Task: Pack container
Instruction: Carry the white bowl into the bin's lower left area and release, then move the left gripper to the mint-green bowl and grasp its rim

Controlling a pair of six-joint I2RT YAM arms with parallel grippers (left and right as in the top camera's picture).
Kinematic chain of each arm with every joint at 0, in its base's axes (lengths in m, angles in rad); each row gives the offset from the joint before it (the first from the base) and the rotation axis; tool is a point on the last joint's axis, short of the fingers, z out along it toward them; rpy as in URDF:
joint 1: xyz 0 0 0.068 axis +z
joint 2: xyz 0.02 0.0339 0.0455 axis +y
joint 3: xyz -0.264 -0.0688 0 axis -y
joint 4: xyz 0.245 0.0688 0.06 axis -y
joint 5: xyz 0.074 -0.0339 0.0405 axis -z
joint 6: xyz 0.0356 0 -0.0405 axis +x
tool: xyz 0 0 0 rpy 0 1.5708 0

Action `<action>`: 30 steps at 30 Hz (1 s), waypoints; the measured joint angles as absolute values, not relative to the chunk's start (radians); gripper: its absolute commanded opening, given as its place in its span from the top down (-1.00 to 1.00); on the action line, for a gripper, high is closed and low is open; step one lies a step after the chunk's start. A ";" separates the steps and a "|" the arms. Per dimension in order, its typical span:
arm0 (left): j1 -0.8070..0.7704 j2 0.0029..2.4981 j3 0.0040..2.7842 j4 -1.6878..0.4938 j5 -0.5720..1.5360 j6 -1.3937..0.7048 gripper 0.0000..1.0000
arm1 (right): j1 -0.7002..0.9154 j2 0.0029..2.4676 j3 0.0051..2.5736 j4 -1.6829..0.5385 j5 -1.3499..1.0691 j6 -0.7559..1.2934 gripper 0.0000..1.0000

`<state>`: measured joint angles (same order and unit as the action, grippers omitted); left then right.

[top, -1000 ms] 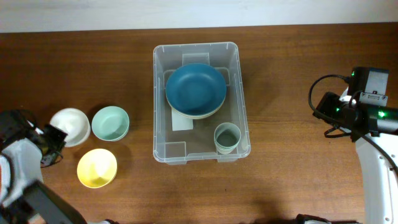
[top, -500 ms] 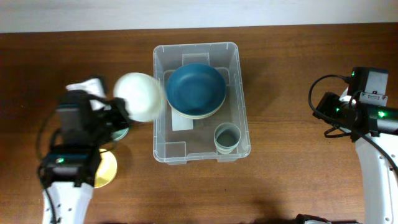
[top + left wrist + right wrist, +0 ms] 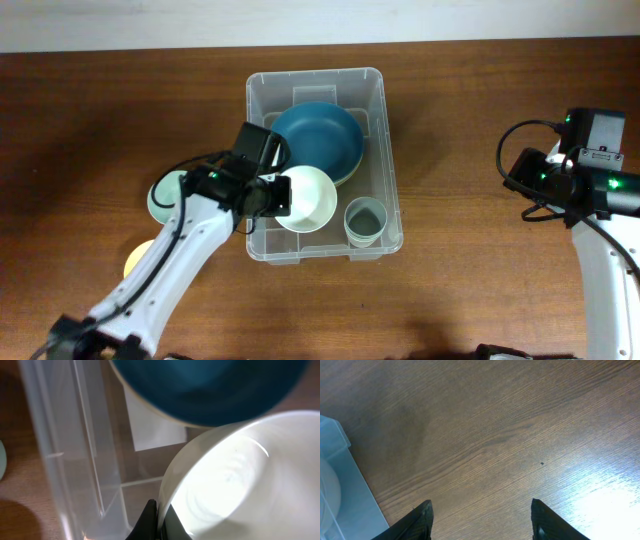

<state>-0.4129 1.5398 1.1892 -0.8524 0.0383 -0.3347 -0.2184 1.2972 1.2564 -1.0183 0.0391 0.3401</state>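
The clear plastic container (image 3: 375, 150) stands at the table's middle. It holds a dark blue bowl (image 3: 318, 140) stacked on a cream one, and a grey-green cup (image 3: 365, 219). My left gripper (image 3: 281, 197) is shut on the rim of a white bowl (image 3: 312, 198) and holds it inside the container, in front of the blue bowl. In the left wrist view the white bowl (image 3: 240, 480) fills the lower right, with my fingers (image 3: 159, 522) pinching its rim, and the container wall (image 3: 75, 450) to the left. My right gripper (image 3: 480, 520) is open and empty over bare wood at the far right.
A mint green bowl (image 3: 162, 195) and a yellow bowl (image 3: 136, 258) sit left of the container, partly hidden by my left arm. The container's corner (image 3: 340, 480) shows at the left edge of the right wrist view.
My left arm has carried the white bowl from the table's left side over the container wall and down inside the container. The right arm has not moved.
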 measured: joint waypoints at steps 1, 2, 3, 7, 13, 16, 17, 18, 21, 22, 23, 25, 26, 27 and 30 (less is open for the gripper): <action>-0.413 1.555 1.189 -0.852 0.036 -0.332 0.99 | -0.218 1.297 1.256 -1.018 0.039 0.341 -0.16; -0.413 1.570 1.189 -0.852 0.033 -0.328 0.99 | -0.218 1.297 1.256 -1.018 0.039 0.341 -0.16; -0.413 1.590 1.189 -0.853 0.032 -0.324 0.99 | -0.218 1.297 1.256 -1.018 0.039 0.340 -0.16; -0.413 1.637 1.189 -0.854 0.028 -0.314 0.76 | -0.218 1.297 1.256 -1.018 0.039 0.340 -0.16; -0.419 1.656 1.190 -0.881 0.032 -0.306 0.17 | -0.218 1.297 1.256 -1.018 0.039 0.340 -0.16; -0.419 1.656 1.197 -0.904 0.031 -0.306 0.15 | -0.218 1.297 1.256 -1.018 0.039 0.340 -0.16; -0.419 1.656 1.209 -0.920 0.027 -0.306 0.11 | -0.218 1.297 1.256 -1.018 0.039 0.340 -0.16; -0.419 1.654 1.240 -0.941 0.013 -0.306 0.10 | -0.218 1.297 1.256 -1.018 0.039 0.341 -0.16; -0.418 1.615 1.312 -0.992 -0.068 -0.308 -0.08 | -0.218 1.297 1.256 -1.018 0.039 0.341 -0.17; -0.416 1.592 1.333 -1.007 -0.102 -0.305 -0.09 | -0.218 1.297 1.256 -1.018 0.039 0.340 -0.16; -0.409 1.562 1.349 -1.013 -0.138 -0.303 -0.09 | -0.218 1.297 1.256 -1.018 0.039 0.340 -0.16; -0.374 1.483 1.373 -1.016 -0.195 -0.303 -0.10 | -0.218 1.297 1.256 -1.018 0.039 0.340 -0.16; -0.353 1.457 1.380 -1.018 -0.210 -0.304 -0.09 | -0.218 1.297 1.256 -1.018 0.039 0.339 -0.16; -0.319 1.425 1.385 -1.019 -0.221 -0.314 -0.10 | -0.218 1.297 1.256 -1.018 0.039 0.339 -0.16; -0.139 1.343 1.388 -1.029 -0.218 -0.366 -0.09 | -0.219 1.297 1.256 -1.019 0.039 0.339 -0.17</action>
<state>-0.1387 1.3430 1.3880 -1.0290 -0.2180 -0.3664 -0.2188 1.2972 1.2564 -1.0187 0.0391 0.3389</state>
